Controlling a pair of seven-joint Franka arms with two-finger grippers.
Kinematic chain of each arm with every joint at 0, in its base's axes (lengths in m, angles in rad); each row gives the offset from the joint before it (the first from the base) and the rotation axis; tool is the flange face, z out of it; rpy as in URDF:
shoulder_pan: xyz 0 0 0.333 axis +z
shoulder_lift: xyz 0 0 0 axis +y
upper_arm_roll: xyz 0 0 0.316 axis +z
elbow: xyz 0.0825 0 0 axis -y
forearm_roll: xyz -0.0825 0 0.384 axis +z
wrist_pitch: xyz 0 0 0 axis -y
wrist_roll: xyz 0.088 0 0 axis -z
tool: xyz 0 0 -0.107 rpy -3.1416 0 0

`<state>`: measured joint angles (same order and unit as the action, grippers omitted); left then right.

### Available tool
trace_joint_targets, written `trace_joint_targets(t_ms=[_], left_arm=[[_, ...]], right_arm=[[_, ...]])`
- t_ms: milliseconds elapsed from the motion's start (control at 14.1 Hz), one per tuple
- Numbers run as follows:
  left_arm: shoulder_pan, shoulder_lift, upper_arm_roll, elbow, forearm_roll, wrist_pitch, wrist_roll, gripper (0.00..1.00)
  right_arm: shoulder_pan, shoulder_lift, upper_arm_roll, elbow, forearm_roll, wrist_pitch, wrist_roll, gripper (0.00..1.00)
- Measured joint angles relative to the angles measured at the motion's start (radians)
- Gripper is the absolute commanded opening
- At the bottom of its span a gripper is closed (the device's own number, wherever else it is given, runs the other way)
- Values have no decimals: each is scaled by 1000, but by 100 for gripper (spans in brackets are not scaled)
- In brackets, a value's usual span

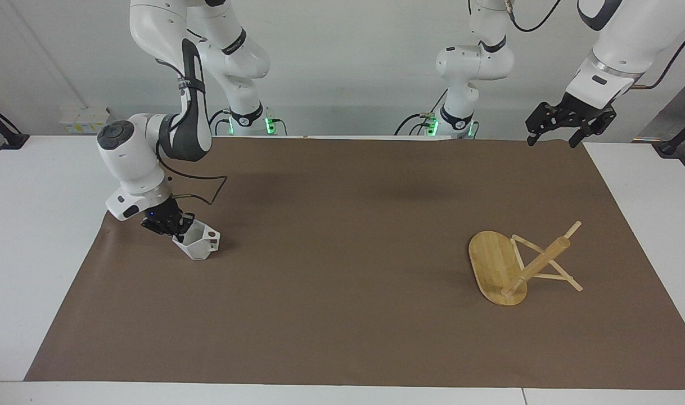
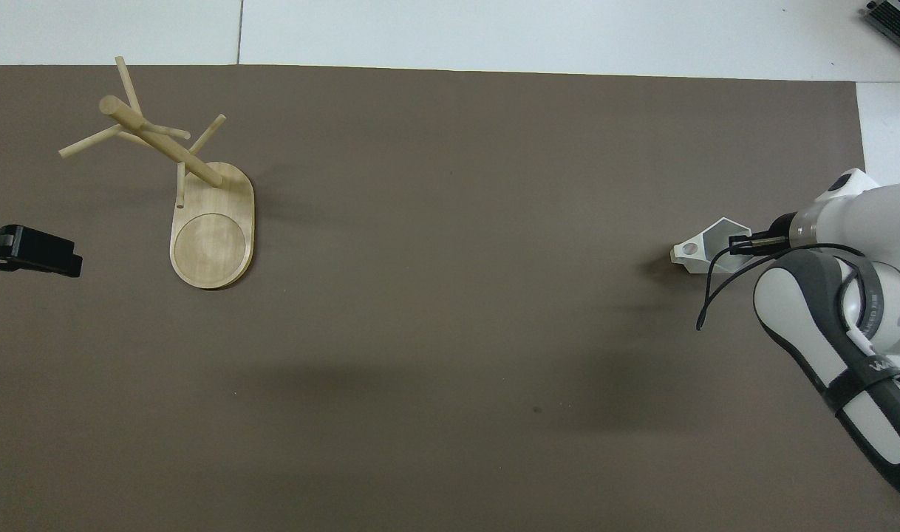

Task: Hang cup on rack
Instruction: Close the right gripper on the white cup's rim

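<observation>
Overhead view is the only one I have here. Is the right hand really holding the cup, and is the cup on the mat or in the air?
Observer: The right hand is shut on the rim of the cup, on the side away from its handle. The cup is tilted, and its lowest corner is at the mat; I cannot tell whether it touches.
Operator: I see only a black tip of the left hand. Where is it?
Observer: The left hand waits raised over the mat's edge near its own base, open and holding nothing.
Operator: Does the rack stand upright?
Observer: Yes, the rack stands upright: its oval base lies flat on the mat.
</observation>
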<state>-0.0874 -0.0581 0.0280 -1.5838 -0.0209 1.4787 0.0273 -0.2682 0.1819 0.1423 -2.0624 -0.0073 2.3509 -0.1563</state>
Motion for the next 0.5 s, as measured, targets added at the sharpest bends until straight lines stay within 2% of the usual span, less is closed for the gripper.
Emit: trace_joint_targets(t_ms=[496], left_arm=[[0, 0, 0, 0, 0, 0, 0, 100]], right_arm=[[14, -2, 6, 133, 35, -118, 9, 0]])
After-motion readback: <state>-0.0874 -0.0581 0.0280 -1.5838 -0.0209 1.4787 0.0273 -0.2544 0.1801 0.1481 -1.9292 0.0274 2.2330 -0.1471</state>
